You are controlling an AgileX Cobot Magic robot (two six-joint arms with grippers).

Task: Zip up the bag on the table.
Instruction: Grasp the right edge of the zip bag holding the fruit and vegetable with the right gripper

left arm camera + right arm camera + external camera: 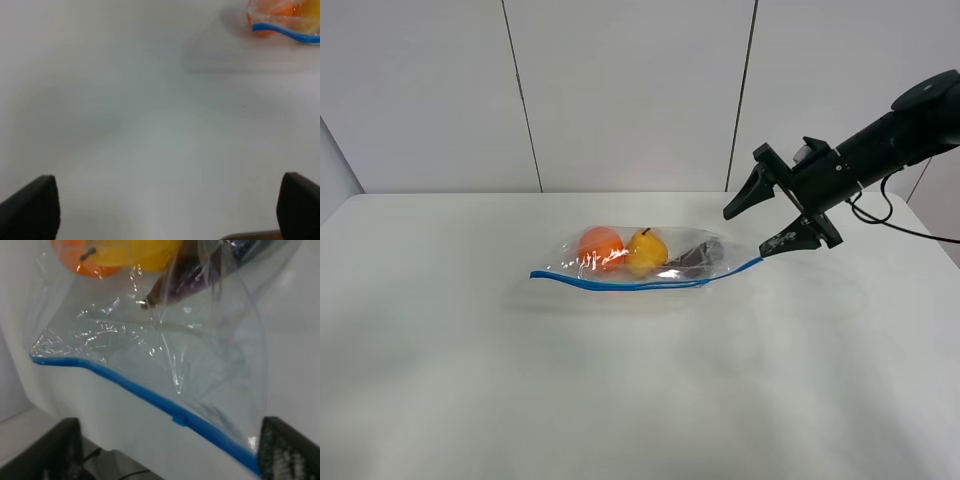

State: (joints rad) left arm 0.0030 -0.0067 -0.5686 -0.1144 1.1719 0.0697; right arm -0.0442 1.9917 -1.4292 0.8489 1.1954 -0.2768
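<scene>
The clear bag [640, 262] lies on the white table [470, 380], its blue zip strip [620, 284] along the near edge. An orange fruit [600, 246], a yellow pear [646, 250] and a dark object [694, 258] show through it. My right gripper [745, 233] is open at the bag's right end, and the tip of the zip strip reaches one fingertip [768, 246]. In the right wrist view the bag [165, 355] fills the space between the open fingers and the strip [150, 395] runs to one finger [287, 450]. My left gripper [165, 210] is open and empty over bare table, far from the bag's corner [285, 22].
Grey wall panels [630, 90] stand behind the table's far edge. A black cable [910, 228] hangs from the right arm over the table's right side. The left arm does not show in the exterior high view.
</scene>
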